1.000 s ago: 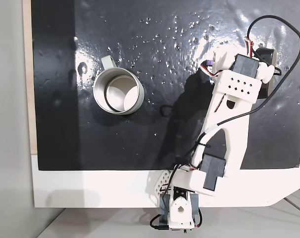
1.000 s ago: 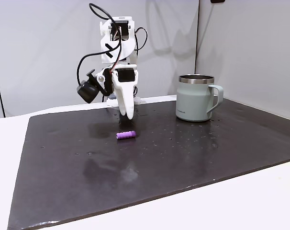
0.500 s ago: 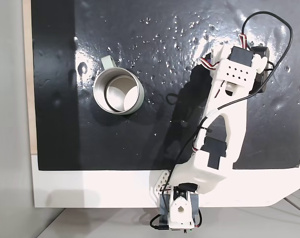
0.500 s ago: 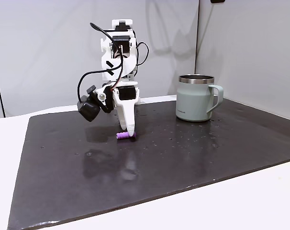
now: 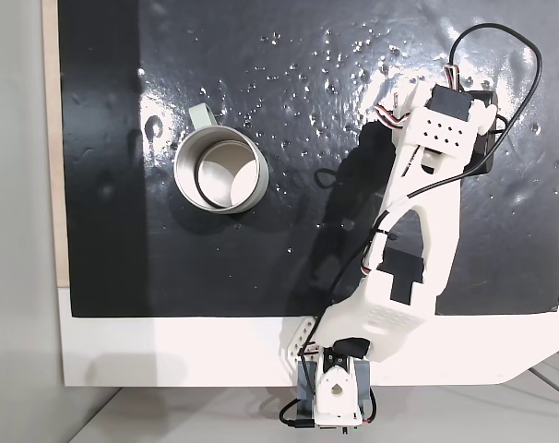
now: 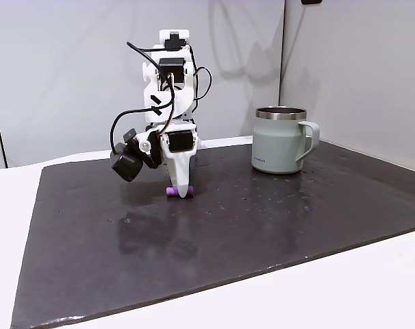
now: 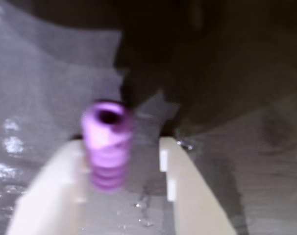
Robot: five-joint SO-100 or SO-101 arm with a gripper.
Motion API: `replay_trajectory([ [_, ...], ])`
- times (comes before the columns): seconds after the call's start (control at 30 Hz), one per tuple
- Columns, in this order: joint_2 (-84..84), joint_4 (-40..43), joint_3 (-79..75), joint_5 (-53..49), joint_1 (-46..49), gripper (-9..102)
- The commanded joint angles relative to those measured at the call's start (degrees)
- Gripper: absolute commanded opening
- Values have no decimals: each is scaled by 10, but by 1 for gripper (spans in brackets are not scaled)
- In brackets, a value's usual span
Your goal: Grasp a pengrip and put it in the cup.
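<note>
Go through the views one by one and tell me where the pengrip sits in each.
Top-down fixed view: the pengrip cannot be made out under the arm's wrist, upper right.
Side fixed view: pengrip lies on the black mat, left of centre, at the pincer tips, left of the cup.
Wrist view: pengrip left of centre, against the left finger.
Shared landmark: the pincer.

The tool (image 6: 183, 194) has dropped from above the mat to straddle the pengrip (image 6: 171, 191) — jaws apart
</note>
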Motion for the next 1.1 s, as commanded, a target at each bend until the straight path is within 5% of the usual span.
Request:
replay_trajectory([
  [0.0, 0, -18, -27, -5, 9, 3],
  [0.4, 54, 48, -106, -9, 25, 0],
  [1.07, 406, 136, -91, -7, 0, 0],
])
